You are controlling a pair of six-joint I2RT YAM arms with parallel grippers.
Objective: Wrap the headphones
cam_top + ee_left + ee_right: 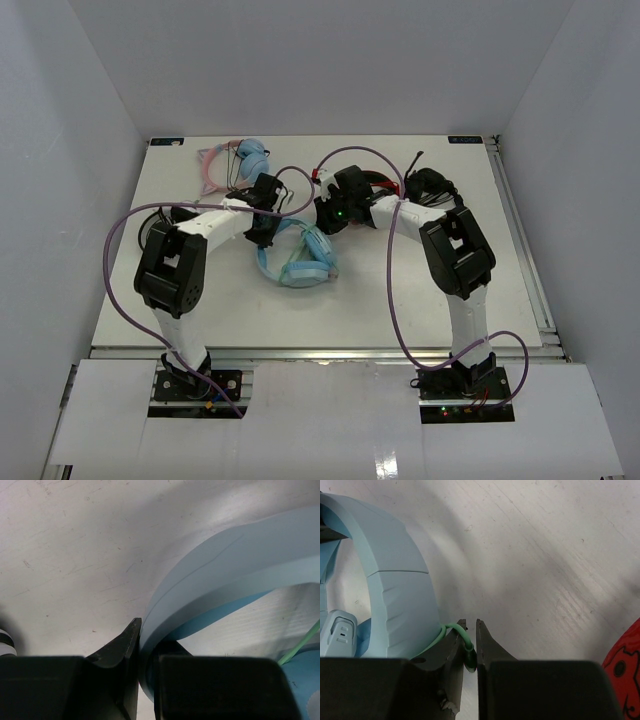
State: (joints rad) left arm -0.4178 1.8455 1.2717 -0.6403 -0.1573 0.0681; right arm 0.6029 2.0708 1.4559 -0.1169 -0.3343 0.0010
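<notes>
The light-blue headphones (300,258) lie mid-table between my arms. My left gripper (262,232) is shut on their wide headband (220,575), which runs up and right from between the fingers in the left wrist view. The thin pale-green cable (300,645) shows at the right edge there. My right gripper (328,215) is shut on the cable's plug end (469,650), which curls off the headband side (402,605). An ear cup part (340,630) shows at lower left in the right wrist view.
A pink cat-ear pair with blue cups (238,160) lies at the back left. A red pair (385,190) lies behind my right arm; its red edge shows in the right wrist view (622,660). White walls enclose the table.
</notes>
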